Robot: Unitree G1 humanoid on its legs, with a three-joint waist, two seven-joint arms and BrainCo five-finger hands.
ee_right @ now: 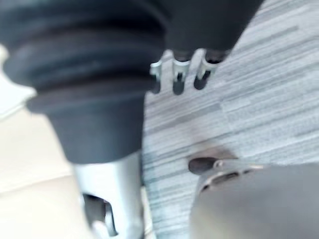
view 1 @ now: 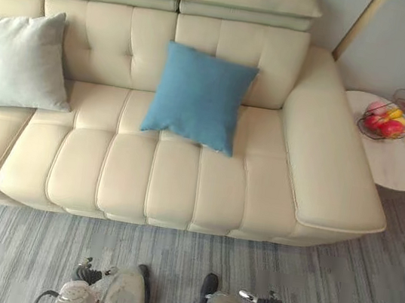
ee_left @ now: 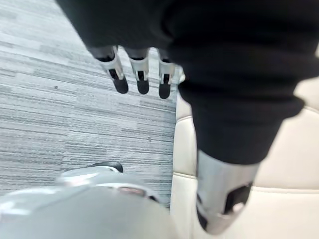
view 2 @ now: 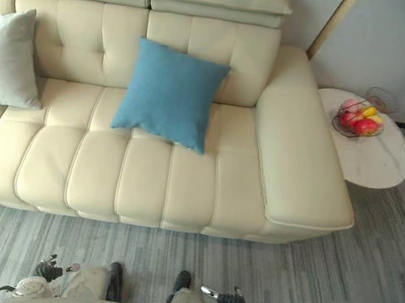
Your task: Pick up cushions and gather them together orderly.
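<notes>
Left eye view: blue cushion (view 1: 199, 98) centre frame, leaning on cream sofa (view 1: 182, 186) back; pale grey cushion (view 1: 18, 59) upper left, well apart. Risk: soft corner pinch slips, cushion flops to floor. Both approx square, no clear long axis, faces fwd, blue slightly tilted. Left hand (ee_left: 141, 74) & right hand (ee_right: 178, 74): fingers straight, empty.

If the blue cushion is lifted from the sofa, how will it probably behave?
The blue cushion looks plump, so it is probably light and will dent when squeezed. It leans against the backrest, so a push would likely topple or slide it, not roll it. Its matte cover seems unlikely to slip.
</notes>
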